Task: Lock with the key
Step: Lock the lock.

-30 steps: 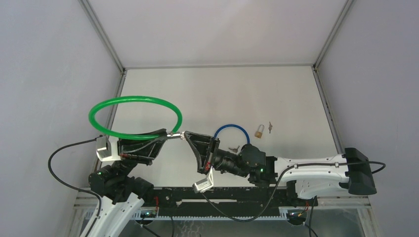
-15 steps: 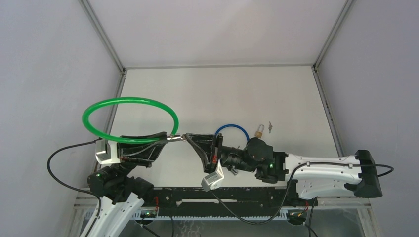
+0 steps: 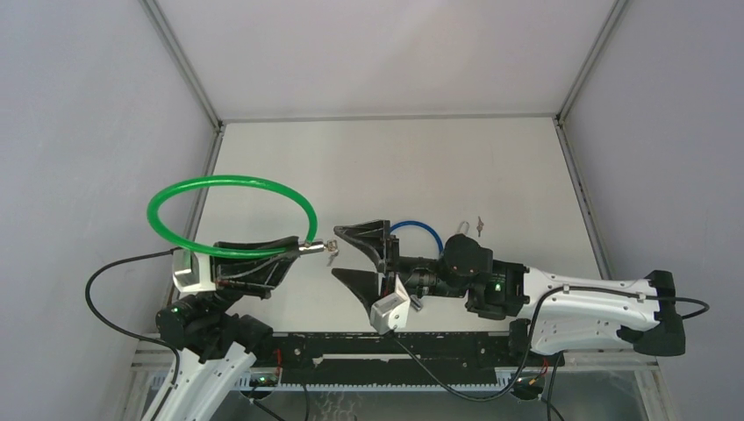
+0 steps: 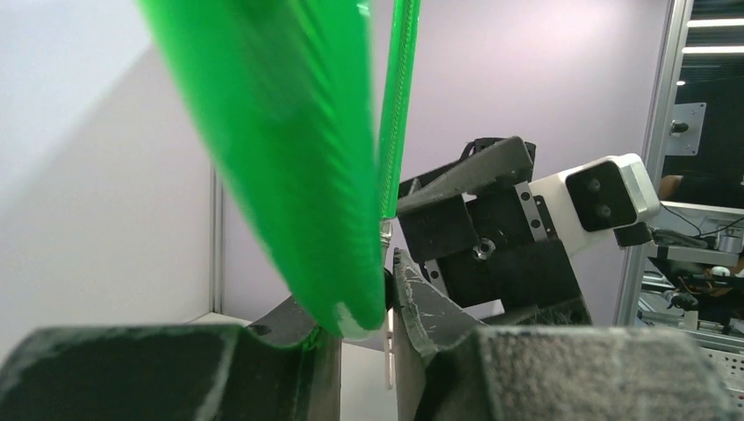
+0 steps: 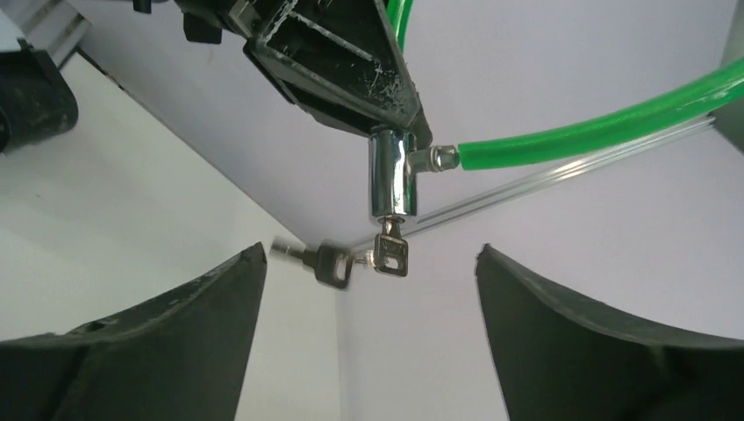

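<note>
From above, the left end effector (image 3: 298,246) is pressed together on the green cable lock (image 3: 230,216), near where the cable meets the lock cylinder (image 3: 313,246). The green loop stands raised above the left side of the table (image 3: 368,167). A key (image 3: 332,250) juts from the cylinder toward the right arm. The right end effector (image 3: 337,253) is spread wide, with one finger above and one below the key, and touches nothing. A blue cable lock (image 3: 419,228) lies on the table behind that arm, and small loose keys (image 3: 480,224) lie farther right.

In the left wrist view, the left end effector (image 4: 360,320) pinches the green cable lock (image 4: 289,158), which fills the foreground. The right arm's black end effector (image 4: 491,237) faces it closely.

In the right wrist view, the right end effector (image 5: 370,254) is spread, its two dark fingers (image 5: 158,351) framing the scene. The lock cylinder (image 5: 391,180) hangs from the left end effector (image 5: 342,61). The key (image 5: 392,250) sits in the cylinder's lower end, and a second key (image 5: 329,263) hangs beside it, seemingly on the same ring. The green cable lock (image 5: 597,118) runs off to the right.
</note>
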You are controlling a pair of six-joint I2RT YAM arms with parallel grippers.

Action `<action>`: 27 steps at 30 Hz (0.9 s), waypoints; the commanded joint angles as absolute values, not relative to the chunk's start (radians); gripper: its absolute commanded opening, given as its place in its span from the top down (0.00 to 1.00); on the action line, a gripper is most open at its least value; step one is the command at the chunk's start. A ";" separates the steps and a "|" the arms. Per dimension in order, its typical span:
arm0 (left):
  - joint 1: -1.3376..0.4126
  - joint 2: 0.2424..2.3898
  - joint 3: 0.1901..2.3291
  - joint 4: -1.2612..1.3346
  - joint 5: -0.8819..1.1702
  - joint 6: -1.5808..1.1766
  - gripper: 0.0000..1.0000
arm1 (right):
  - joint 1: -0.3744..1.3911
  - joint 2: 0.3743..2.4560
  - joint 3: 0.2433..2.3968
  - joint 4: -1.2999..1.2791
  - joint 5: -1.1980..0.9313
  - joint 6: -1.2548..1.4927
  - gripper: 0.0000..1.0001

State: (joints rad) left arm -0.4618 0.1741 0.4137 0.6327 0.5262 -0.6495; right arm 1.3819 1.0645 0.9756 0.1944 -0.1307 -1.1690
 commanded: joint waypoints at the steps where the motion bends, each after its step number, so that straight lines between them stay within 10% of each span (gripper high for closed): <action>1: -0.458 0.160 0.418 0.668 0.496 -0.632 1.00 | 1.367 1.002 1.016 0.131 -0.099 -1.041 0.01; 14: -0.457 0.152 0.396 0.667 0.495 -0.619 1.00 | 1.126 1.010 1.216 0.218 -0.451 -0.037 0.10; 27: -0.450 0.156 0.396 0.660 0.502 -0.629 1.00 | 1.214 1.245 1.405 0.302 -0.298 0.102 0.32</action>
State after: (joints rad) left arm -0.4595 0.1608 0.4049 0.6209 0.5194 -0.6376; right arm 1.2114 1.2179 1.3514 0.2531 -0.3344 0.0357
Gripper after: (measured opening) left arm 0.252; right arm 0.746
